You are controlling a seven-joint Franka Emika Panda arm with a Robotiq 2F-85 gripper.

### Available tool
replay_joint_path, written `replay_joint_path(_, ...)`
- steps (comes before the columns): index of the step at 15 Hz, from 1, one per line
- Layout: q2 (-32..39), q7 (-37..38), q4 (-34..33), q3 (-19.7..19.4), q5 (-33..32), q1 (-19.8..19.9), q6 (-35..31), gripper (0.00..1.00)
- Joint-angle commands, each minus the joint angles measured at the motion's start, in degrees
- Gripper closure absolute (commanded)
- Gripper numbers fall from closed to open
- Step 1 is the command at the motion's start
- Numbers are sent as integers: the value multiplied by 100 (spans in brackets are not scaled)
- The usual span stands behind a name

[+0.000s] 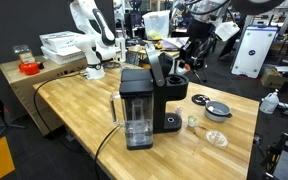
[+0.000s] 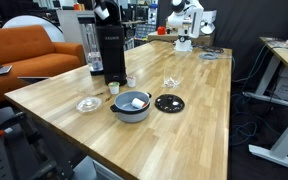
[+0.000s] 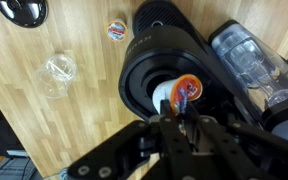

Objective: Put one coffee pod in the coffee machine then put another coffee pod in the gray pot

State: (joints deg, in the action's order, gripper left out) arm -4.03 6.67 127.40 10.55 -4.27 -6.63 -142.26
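Wooden table (image 2: 209,120), orange sofa (image 2: 22,52), cluttered lab.

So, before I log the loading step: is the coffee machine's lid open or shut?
Open. The wrist view looks straight into the coffee machine's exposed round chamber, where the claw holds the red-marked coffee pod.

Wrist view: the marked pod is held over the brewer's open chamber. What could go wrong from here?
1. The coffee pod, pinched in the shut jaws of the gripper, seems off-centre over the chamber of the coffee machine; released here, it might catch the rim and sit crooked.
2. The water tank stands close beside the chamber; a sideways retreat could bump it.
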Motion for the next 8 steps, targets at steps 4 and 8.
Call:
replay_joint_path(4, 322, -567, -155, -82, 526, -96, -85, 96)
replay_joint_path(8, 400, -702, -153, -93, 673, -85, -72, 96)
